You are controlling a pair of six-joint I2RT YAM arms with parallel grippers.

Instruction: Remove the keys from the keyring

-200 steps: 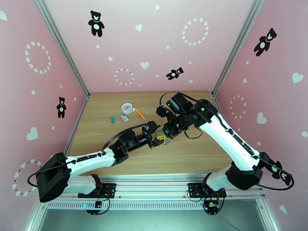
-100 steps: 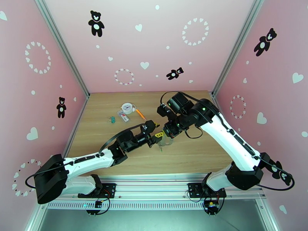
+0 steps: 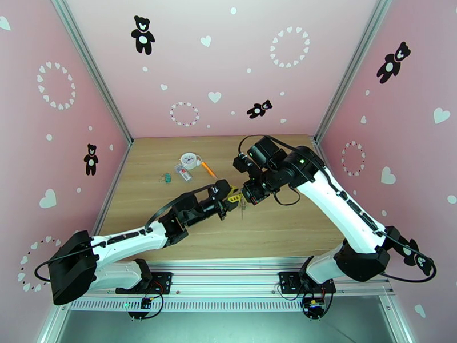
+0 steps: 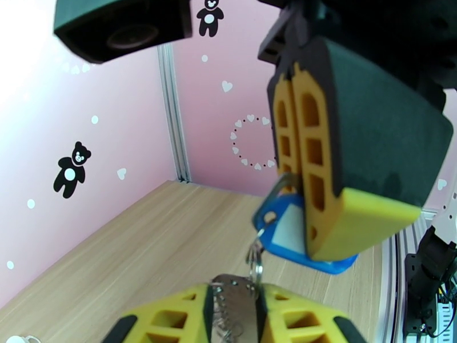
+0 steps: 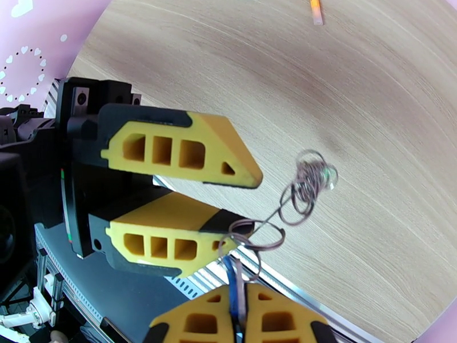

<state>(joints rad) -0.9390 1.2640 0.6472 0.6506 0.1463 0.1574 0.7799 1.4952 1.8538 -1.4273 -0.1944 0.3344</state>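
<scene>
Both grippers meet in mid-air over the table's middle. My right gripper (image 3: 249, 195) (image 4: 298, 184) (image 5: 235, 295) points down, shut on the key with the blue tag (image 4: 288, 227), which hangs below its fingertips. The keyring's thin metal rings (image 5: 308, 184) (image 4: 255, 261) link that key to a small dark metal key (image 4: 234, 307). My left gripper (image 3: 234, 198) (image 4: 234, 292) (image 5: 254, 204) has nothing between its yellow pads. In the left wrist view the small key shows through the gap between them. A coil of rings dangles free beyond the left fingertips.
At the back left of the wooden table (image 3: 285, 224) lie a round white disc (image 3: 188, 160), an orange pen (image 3: 208, 170) (image 5: 315, 10), a red-and-white tag (image 3: 184, 174) and a small teal item (image 3: 167, 177). Pink walls enclose three sides.
My left gripper's jaws have narrowed but are still open and empty, and it has shifted slightly away from the right gripper. The dangling rings sit higher. The right arm has hardly moved.
</scene>
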